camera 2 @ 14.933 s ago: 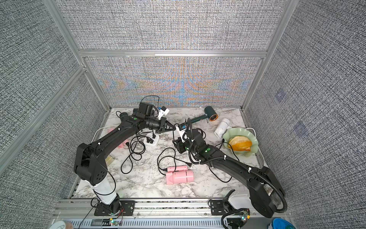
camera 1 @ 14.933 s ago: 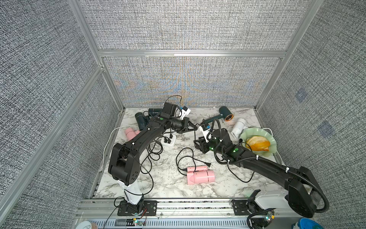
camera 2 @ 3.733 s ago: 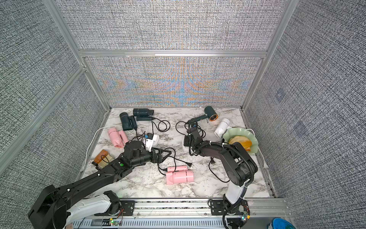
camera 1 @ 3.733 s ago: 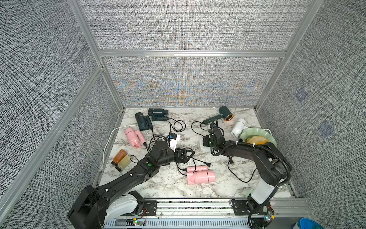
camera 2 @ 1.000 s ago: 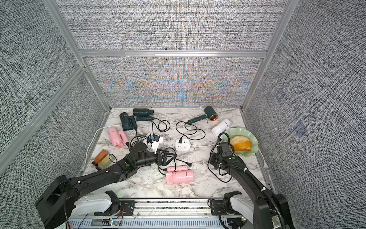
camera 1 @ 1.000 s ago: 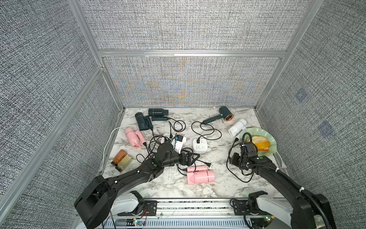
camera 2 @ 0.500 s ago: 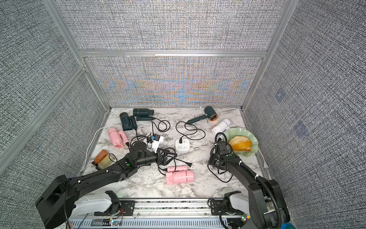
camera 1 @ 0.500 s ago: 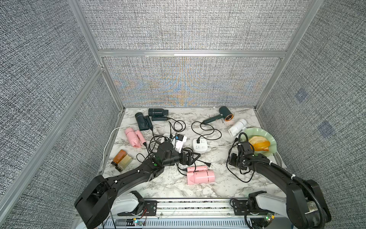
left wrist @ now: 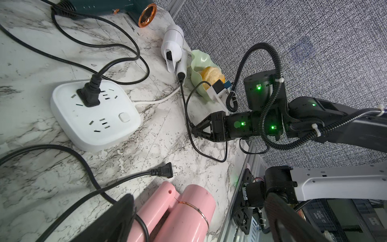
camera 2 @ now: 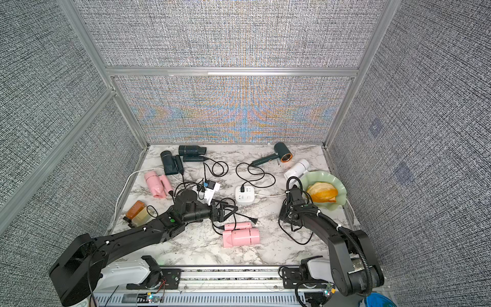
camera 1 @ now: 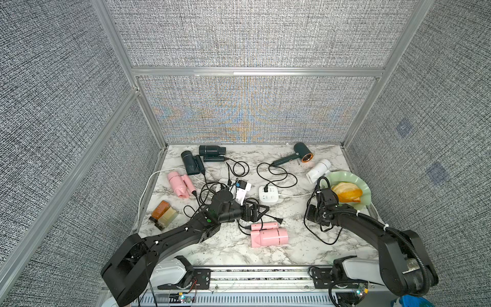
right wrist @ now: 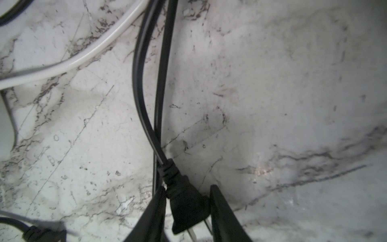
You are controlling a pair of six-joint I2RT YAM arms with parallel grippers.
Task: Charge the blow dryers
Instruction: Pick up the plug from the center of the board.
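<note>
Bench: marble top (camera 1: pixel 212 249), boxed in by grey woven panels on the left, back and right. A metal rail (camera 1: pixel 265 273) runs along the front edge.
Open room: bare marble in a strip along the front, between the front pink dryer (camera 1: pixel 269 235) and the rail. There is more at back-centre, between the teal pair and the green dryer (camera 1: pixel 303 153). The middle is cluttered with black cord loops.
Left edge: an amber bottle (camera 1: pixel 162 216) lies near it, and a white cable (camera 1: pixel 151 180) runs beside it.
Right edge: a green plate (camera 1: pixel 365 196) sits close against it, with orange food (camera 1: pixel 346 192) on it.
Back left: rear teal dryer (camera 1: pixel 212 150) and near teal dryer (camera 1: pixel 190 162), just beside each other. The left pink dryer (camera 1: pixel 177 184) lies just in front of them.
Back right: the green dryer has a copper ring. The white dryer (camera 1: pixel 318 170) lies just beside the plate.
Front centre: the front pink dryer lies flat, its loose plug (left wrist: pixel 165 170) on the marble close by.
Power strip (camera 1: pixel 269 195): white square in the bench centre, with one seated plug (left wrist: pixel 90 94) and a round button (left wrist: pixel 124 117).
Left jaws: spread wide and holding nothing, low over the bench between the power strip and the front pink dryer.
Right jaws: down at the marble near the plate, closed in on a black plug (right wrist: pixel 186 205) with fingers (right wrist: pixel 155 209) against its sides. The plug lies on the bench. In the left wrist view, the white dryer's cord runs right up to these jaws.
Writing: the bottle has a pale patch and the strip has socket marks, but any print is too small to read.
</note>
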